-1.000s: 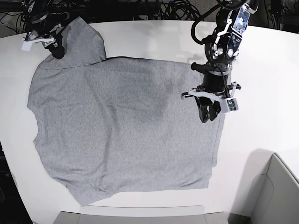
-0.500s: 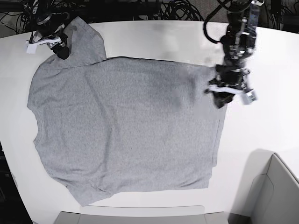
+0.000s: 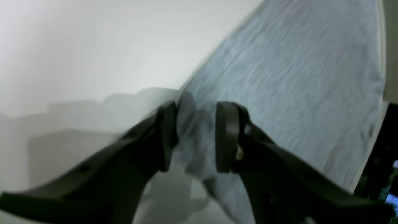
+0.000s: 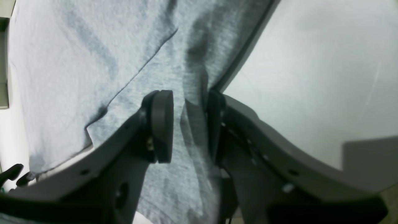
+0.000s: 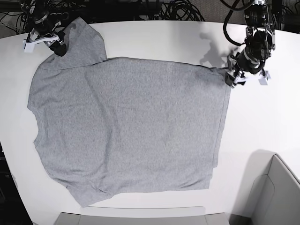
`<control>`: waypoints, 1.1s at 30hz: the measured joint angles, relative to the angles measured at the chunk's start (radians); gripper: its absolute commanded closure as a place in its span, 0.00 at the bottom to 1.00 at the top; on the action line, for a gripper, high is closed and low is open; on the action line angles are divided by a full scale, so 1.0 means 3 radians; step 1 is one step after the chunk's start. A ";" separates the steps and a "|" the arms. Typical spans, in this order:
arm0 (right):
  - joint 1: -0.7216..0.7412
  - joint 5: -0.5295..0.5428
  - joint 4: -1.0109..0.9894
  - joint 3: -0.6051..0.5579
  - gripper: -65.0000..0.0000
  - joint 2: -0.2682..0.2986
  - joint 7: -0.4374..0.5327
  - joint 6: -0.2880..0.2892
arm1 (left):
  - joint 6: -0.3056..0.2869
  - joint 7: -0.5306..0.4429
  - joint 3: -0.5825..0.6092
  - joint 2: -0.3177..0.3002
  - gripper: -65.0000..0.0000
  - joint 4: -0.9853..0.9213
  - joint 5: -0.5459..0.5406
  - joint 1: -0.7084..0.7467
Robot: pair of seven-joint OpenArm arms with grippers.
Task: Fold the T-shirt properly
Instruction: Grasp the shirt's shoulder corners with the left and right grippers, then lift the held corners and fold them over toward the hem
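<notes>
The heather-grey T-shirt [image 5: 126, 131] lies spread flat on the white table [image 5: 262, 122], plain side up, with no lettering showing. My left gripper [image 5: 233, 80] is at the shirt's upper right corner. In the left wrist view [image 3: 196, 124] its jaws stand a little apart and straddle the edge of the cloth [image 3: 295, 77]. My right gripper [image 5: 57, 47] is on the sleeve at the upper left. In the right wrist view [image 4: 189, 124] its jaws stand apart with the cloth [image 4: 77, 46] between them.
A grey bin [image 5: 276, 192] stands at the lower right corner. A grey tray edge [image 5: 131, 218] lies along the table's front. Black cables [image 5: 154, 9] run behind the back edge. The table edge curves away at the left.
My left gripper has moved from over the shirt's right side up and right to its upper right corner. My right gripper has stayed on the upper left sleeve.
</notes>
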 measured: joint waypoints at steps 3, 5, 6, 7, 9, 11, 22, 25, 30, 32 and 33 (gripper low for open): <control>0.0001 -0.0014 0.0009 -0.0003 0.70 0.0003 -0.0015 0.0000 | -0.0042 -0.0043 -0.0006 -0.0005 0.65 -0.0135 -0.0051 0.0011; -0.0001 -0.0013 0.0018 -0.0003 0.70 0.0004 -0.0023 0.0000 | -0.0045 -0.0041 -0.0005 -0.0006 0.65 -0.0146 -0.0050 0.0010; -0.0003 -0.0011 0.0018 -0.0003 0.70 0.0004 -0.0023 0.0000 | -0.0050 -0.0041 -0.0005 -0.0006 0.65 -0.0148 -0.0050 0.0011; -0.0003 -0.0013 0.0018 -0.0003 0.70 0.0008 -0.0024 0.0000 | -0.0051 -0.0039 -0.0005 -0.0006 0.65 -0.0148 -0.0051 0.0017; 0.0005 -0.0023 0.0019 -0.0005 0.70 0.0011 -0.0032 0.0000 | -0.0060 -0.0039 0.0001 -0.0008 0.65 -0.0148 -0.0052 0.0019; 0.0008 -0.0023 0.0020 -0.0022 0.71 0.0010 -0.0032 0.0000 | -0.0060 -0.0057 0.0045 -0.0009 0.65 -0.0148 -0.0050 0.0019; 0.0006 -0.0062 0.0104 -0.0028 0.88 0.0003 -0.0084 -0.0050 | -0.0088 -0.0090 0.0345 -0.0015 0.81 -0.0140 -0.0072 0.0009; 0.0062 -0.0061 0.0148 -0.0015 1.00 0.0001 -0.0097 -0.0052 | -0.0060 -0.0081 0.0345 -0.0003 1.00 -0.0151 -0.0066 0.0009; 0.0065 -0.0092 0.0264 -0.0003 1.00 0.0160 -0.0074 -0.0053 | -0.0061 -0.0028 0.0161 0.0125 1.00 -0.0151 -0.0075 0.0011; 0.0008 -0.0108 0.0407 0.0043 1.00 0.0149 -0.0074 -0.0057 | -0.0061 0.0011 0.0093 0.0127 1.00 -0.0142 -0.0085 0.0033; -0.0025 -0.0102 0.0495 0.0084 1.00 0.0136 -0.0089 -0.0055 | -0.0058 0.0005 0.0042 0.0121 1.00 -0.0118 -0.0086 0.0078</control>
